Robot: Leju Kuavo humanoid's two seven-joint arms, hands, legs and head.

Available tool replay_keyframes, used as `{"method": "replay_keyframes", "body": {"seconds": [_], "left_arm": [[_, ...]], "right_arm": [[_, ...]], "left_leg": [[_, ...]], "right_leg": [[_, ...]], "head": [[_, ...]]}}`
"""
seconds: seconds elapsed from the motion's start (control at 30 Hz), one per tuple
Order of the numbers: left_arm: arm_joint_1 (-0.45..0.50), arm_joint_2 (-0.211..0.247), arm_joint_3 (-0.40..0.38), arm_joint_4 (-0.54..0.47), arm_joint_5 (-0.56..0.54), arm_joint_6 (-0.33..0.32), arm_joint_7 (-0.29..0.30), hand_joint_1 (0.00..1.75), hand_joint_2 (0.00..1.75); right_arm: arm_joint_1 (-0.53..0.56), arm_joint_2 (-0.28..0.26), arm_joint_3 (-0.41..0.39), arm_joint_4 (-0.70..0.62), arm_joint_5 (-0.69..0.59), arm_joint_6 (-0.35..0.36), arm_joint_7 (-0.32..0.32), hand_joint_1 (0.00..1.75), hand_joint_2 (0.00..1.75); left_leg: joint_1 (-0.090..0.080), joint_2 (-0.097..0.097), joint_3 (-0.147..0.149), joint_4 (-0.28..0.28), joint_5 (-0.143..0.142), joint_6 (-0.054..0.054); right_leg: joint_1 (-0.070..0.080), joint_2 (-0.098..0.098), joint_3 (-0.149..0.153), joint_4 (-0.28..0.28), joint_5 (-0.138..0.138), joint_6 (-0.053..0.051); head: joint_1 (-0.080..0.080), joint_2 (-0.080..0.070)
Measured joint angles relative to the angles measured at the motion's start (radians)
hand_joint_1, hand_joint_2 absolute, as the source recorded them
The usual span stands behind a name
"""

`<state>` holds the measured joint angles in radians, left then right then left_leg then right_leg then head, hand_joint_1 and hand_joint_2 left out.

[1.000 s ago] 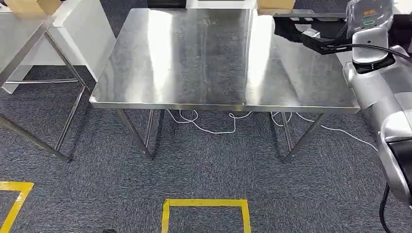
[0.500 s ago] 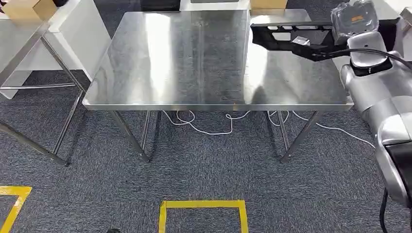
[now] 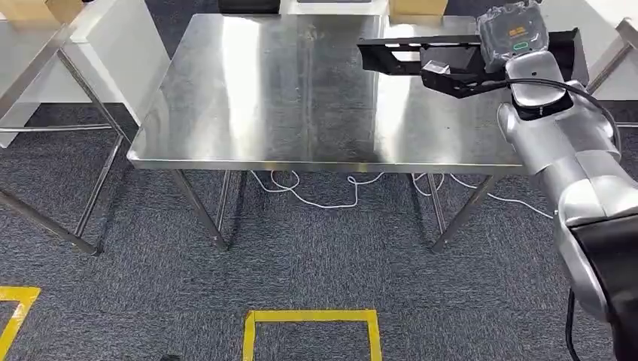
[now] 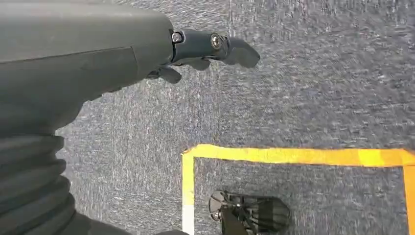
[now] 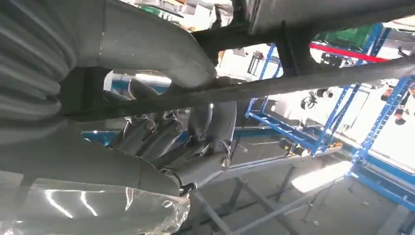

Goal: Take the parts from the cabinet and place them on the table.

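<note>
The right hand (image 5: 186,142) holds a long black part (image 3: 421,56) over the far right side of the shiny metal desk (image 3: 286,98). In the right wrist view, the fingers (image 5: 215,122) wrap around a thin bar of the part. From the head view, the part lies flat and points to the left, above the desk top. I cannot tell if it touches the desk. A clear plastic bag (image 3: 515,30) with an orange and green label sits at the hand's end of the part, close to the silver right arm (image 3: 564,143).

The left hand (image 4: 195,51) hangs down over the grey carpet (image 4: 318,88). It holds nothing, and its fingers are a little bent and apart.

Yellow tape (image 3: 312,316) makes a square on the carpet in front of the desk. A white cord (image 3: 323,199) lies on the floor under the desk. Another metal desk (image 3: 34,56) stands to the left.
</note>
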<state>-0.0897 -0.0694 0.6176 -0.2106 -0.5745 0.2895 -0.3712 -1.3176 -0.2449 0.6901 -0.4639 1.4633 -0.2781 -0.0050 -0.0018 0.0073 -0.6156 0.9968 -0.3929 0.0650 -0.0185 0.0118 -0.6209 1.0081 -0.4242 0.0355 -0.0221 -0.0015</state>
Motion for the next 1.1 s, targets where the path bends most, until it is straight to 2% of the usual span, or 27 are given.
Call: {"method": "replay_keyframes", "body": {"seconds": [0.03, 0.1, 0.13, 0.17, 0.2, 0.27, 0.3, 0.33, 0.37, 0.43, 0.5, 0.53, 0.57, 0.63, 0.67, 0.7, 0.73, 0.8, 0.83, 0.87, 0.9, 0.93, 0.97, 1.0, 1.03, 1.07, 1.1], "left_arm": [[0.000, -0.001, 0.000, 0.000, -0.002, 0.000, 0.000, 0.00, 1.75], [0.000, -0.002, 0.001, 0.000, -0.003, 0.000, 0.000, 0.00, 1.75], [0.000, -0.002, 0.001, 0.000, -0.003, 0.000, 0.001, 0.00, 1.75], [0.001, -0.003, 0.002, 0.000, -0.003, 0.000, 0.002, 0.00, 1.75], [0.000, -0.005, 0.003, 0.000, -0.003, 0.000, 0.003, 0.00, 1.75], [0.000, -0.005, 0.003, 0.000, -0.004, 0.000, 0.003, 0.00, 1.75], [0.000, -0.005, 0.004, 0.000, -0.004, -0.002, 0.003, 0.00, 1.75], [0.000, -0.005, 0.005, 0.000, -0.005, -0.003, 0.003, 0.00, 1.75], [0.000, -0.006, 0.006, 0.000, -0.005, -0.003, 0.003, 0.00, 1.75], [0.000, -0.005, 0.007, 0.000, -0.006, -0.003, 0.003, 0.00, 1.75], [0.000, 0.000, 0.008, 0.000, -0.009, -0.003, 0.003, 0.00, 1.75], [0.000, -0.003, 0.008, 0.000, -0.010, -0.003, 0.003, 0.00, 1.75], [0.000, -0.003, 0.008, 0.000, -0.010, -0.003, 0.003, 0.00, 1.75], [0.000, -0.003, 0.008, 0.000, -0.010, -0.003, 0.003, 0.00, 1.75], [0.000, -0.004, 0.008, 0.000, -0.010, -0.004, 0.003, 0.00, 1.75], [0.000, -0.004, 0.008, 0.000, -0.010, -0.003, 0.003, 0.00, 1.75], [0.000, -0.004, 0.008, 0.000, -0.011, -0.003, 0.003, 0.00, 1.75], [0.000, -0.004, 0.008, 0.000, -0.011, -0.003, 0.001, 0.00, 1.75], [0.000, -0.004, 0.008, 0.000, -0.011, -0.003, 0.001, 0.00, 1.75], [-0.001, -0.004, 0.008, 0.000, -0.012, -0.003, 0.000, 0.00, 1.75], [-0.001, -0.004, 0.008, 0.000, -0.012, -0.002, 0.000, 0.00, 1.75], [-0.001, -0.004, 0.008, 0.000, -0.012, -0.002, 0.000, 0.00, 1.75], [-0.001, -0.004, 0.008, 0.000, -0.013, -0.002, 0.000, 0.00, 1.75], [-0.001, -0.004, 0.008, 0.000, -0.013, -0.002, 0.000, 0.00, 1.75], [-0.001, -0.006, 0.008, 0.000, -0.013, -0.001, 0.000, 0.00, 1.75], [-0.002, -0.006, 0.008, 0.000, -0.013, 0.000, 0.000, 0.00, 1.75], [-0.002, -0.006, 0.008, 0.000, -0.013, 0.001, 0.000, 0.00, 1.75]], "right_arm": [[-0.004, -0.002, 0.000, 0.000, 0.002, 0.001, 0.000, 1.75, 1.75], [-0.003, -0.007, -0.001, 0.001, 0.002, 0.001, -0.003, 1.75, 1.75], [0.000, -0.010, -0.001, 0.002, 0.002, 0.001, -0.003, 1.75, 1.75], [0.002, -0.012, -0.001, 0.004, 0.003, 0.001, -0.003, 1.75, 1.75], [0.003, -0.013, -0.001, 0.006, 0.003, 0.000, -0.003, 1.75, 1.75], [0.001, -0.015, -0.002, 0.007, 0.003, -0.002, -0.005, 1.75, 1.75], [-0.002, -0.015, -0.003, 0.008, 0.003, -0.002, -0.005, 1.75, 1.75], [-0.008, -0.015, -0.004, 0.008, 0.003, -0.003, -0.006, 1.75, 1.75], [-0.009, -0.014, -0.004, 0.008, 0.003, -0.004, -0.008, 1.75, 1.75], [-0.007, -0.018, -0.006, 0.010, 0.003, -0.004, -0.010, 1.75, 1.75], [-0.008, -0.017, -0.006, 0.010, 0.004, -0.005, -0.010, 1.75, 1.75], [-0.008, -0.016, -0.007, 0.010, 0.004, -0.006, -0.010, 1.75, 1.75], [-0.008, -0.016, -0.007, 0.010, 0.004, -0.006, -0.010, 1.75, 1.75], [-0.007, -0.015, -0.006, 0.010, 0.005, -0.006, -0.010, 1.75, 1.75], [-0.006, -0.015, -0.006, 0.011, 0.005, -0.006, -0.010, 1.75, 1.75], [-0.004, -0.016, -0.006, 0.011, 0.005, -0.006, -0.010, 1.75, 1.75], [-0.004, -0.016, -0.006, 0.011, 0.005, -0.006, -0.010, 1.75, 1.75], [-0.004, -0.016, -0.007, 0.011, 0.005, -0.006, -0.010, 1.75, 1.75], [-0.005, -0.017, -0.007, 0.011, 0.005, -0.006, -0.010, 1.75, 1.75], [-0.009, -0.020, -0.007, 0.011, 0.006, -0.006, -0.010, 1.75, 1.75], [-0.009, -0.020, -0.008, 0.011, 0.006, -0.007, -0.010, 1.75, 1.75], [-0.006, -0.021, -0.008, 0.011, 0.006, -0.007, -0.010, 1.75, 1.75], [-0.007, -0.026, -0.008, 0.012, 0.006, -0.007, -0.010, 1.75, 1.75], [-0.006, -0.030, -0.008, 0.012, 0.006, -0.007, -0.010, 1.75, 1.75], [-0.008, -0.032, -0.009, 0.013, 0.006, -0.008, -0.010, 1.75, 1.75], [-0.011, -0.034, -0.009, 0.013, 0.006, -0.009, -0.010, 1.75, 1.75], [-0.011, -0.036, -0.009, 0.014, 0.006, -0.009, -0.010, 1.75, 1.75]], "left_leg": [[-0.001, -0.001, 0.001, -0.004, 0.003, 0.007], [-0.006, -0.003, -0.001, -0.004, 0.002, 0.010], [-0.007, -0.005, -0.002, -0.003, 0.002, 0.011], [-0.008, -0.005, -0.002, -0.003, 0.002, 0.011], [-0.008, -0.006, -0.001, -0.002, 0.001, 0.011], [-0.009, -0.007, -0.001, 0.002, -0.001, 0.006], [-0.010, -0.007, -0.002, 0.007, -0.005, 0.001], [-0.020, -0.007, -0.010, 0.019, -0.011, -0.006], [-0.021, -0.007, -0.014, 0.025, -0.013, -0.008], [-0.018, -0.006, -0.015, 0.025, -0.013, -0.010], [-0.015, -0.009, -0.018, 0.037, -0.025, -0.022], [-0.013, -0.009, -0.031, 0.071, -0.050, -0.033], [-0.006, -0.009, -0.059, 0.133, -0.086, -0.042], [0.008, -0.009, -0.142, 0.297, -0.153, -0.055], [0.013, -0.009, -0.166, 0.334, -0.155, -0.059], [0.017, -0.008, -0.167, 0.324, -0.135, -0.061], [0.021, -0.007, -0.145, 0.268, -0.094, -0.062], [0.024, -0.006, -0.051, 0.080, 0.005, -0.057], [0.022, -0.008, -0.024, 0.040, -0.007, -0.053], [0.013, -0.009, -0.019, 0.025, -0.016, -0.045], [0.009, -0.007, -0.018, 0.026, -0.020, -0.036], [0.008, -0.008, -0.015, 0.016, -0.019, -0.026], [0.004, -0.006, -0.008, 0.012, -0.020, -0.015], [0.010, -0.008, 0.010, -0.001, -0.013, -0.004], [0.005, -0.009, 0.018, -0.006, -0.013, 0.001], [0.004, -0.009, 0.019, -0.005, -0.013, 0.010], [0.003, -0.009, 0.019, -0.005, -0.014, 0.012]], "right_leg": [[0.002, -0.001, -0.020, 0.036, -0.021, -0.005], [-0.002, -0.001, -0.104, 0.211, -0.094, -0.017], [-0.002, -0.001, -0.142, 0.284, -0.115, -0.016], [-0.002, -0.001, -0.158, 0.311, -0.116, -0.010], [-0.002, -0.001, -0.147, 0.284, -0.099, 0.000], [-0.003, -0.004, -0.065, 0.120, -0.032, 0.021], [-0.005, -0.011, -0.020, 0.031, -0.003, 0.027], [-0.003, -0.016, 0.011, -0.011, 0.003, 0.024], [-0.001, -0.011, 0.006, -0.010, 0.008, 0.010], [-0.001, -0.011, 0.004, -0.009, 0.008, 0.000], [-0.017, -0.010, 0.012, -0.014, 0.011, -0.008], [-0.018, -0.010, 0.015, -0.014, 0.009, -0.019], [-0.018, -0.010, 0.015, -0.014, 0.008, -0.023], [-0.017, -0.009, 0.015, -0.013, 0.008, -0.026], [-0.017, -0.007, 0.015, -0.013, 0.007, -0.027], [-0.017, -0.005, 0.016, -0.013, 0.006, -0.027], [-0.018, -0.002, 0.018, -0.013, 0.004, -0.024], [-0.021, 0.000, 0.029, -0.014, -0.002, -0.017], [-0.021, 0.000, 0.032, -0.018, -0.004, -0.013], [-0.012, 0.001, 0.030, -0.019, -0.006, -0.006], [-0.014, 0.001, 0.031, -0.027, -0.005, 0.001], [-0.010, 0.003, 0.041, -0.010, 0.007, 0.015], [-0.003, 0.002, 0.045, -0.016, 0.012, 0.022], [-0.005, 0.000, 0.034, -0.011, 0.000, 0.020], [-0.006, -0.003, 0.018, 0.029, -0.027, 0.010], [-0.006, -0.003, -0.012, 0.090, -0.054, 0.002], [-0.007, -0.004, -0.050, 0.162, -0.081, -0.001]], "head": [[0.001, 0.000], [0.000, 0.000], [0.000, 0.000], [0.001, 0.000], [0.000, 0.000], [0.001, 0.000], [0.002, 0.000], [0.003, 0.000], [-0.001, 0.000], [-0.002, 0.000], [-0.001, 0.000], [-0.010, 0.000], [-0.010, 0.000], [-0.011, 0.000], [-0.010, 0.000], [-0.010, 0.000], [-0.010, 0.000], [-0.011, 0.000], [-0.009, 0.000], [-0.009, 0.000], [-0.010, 0.000], [-0.010, 0.000], [-0.006, 0.000], [-0.008, 0.000], [-0.002, 0.000], [-0.002, 0.000], [0.001, 0.000]]}}
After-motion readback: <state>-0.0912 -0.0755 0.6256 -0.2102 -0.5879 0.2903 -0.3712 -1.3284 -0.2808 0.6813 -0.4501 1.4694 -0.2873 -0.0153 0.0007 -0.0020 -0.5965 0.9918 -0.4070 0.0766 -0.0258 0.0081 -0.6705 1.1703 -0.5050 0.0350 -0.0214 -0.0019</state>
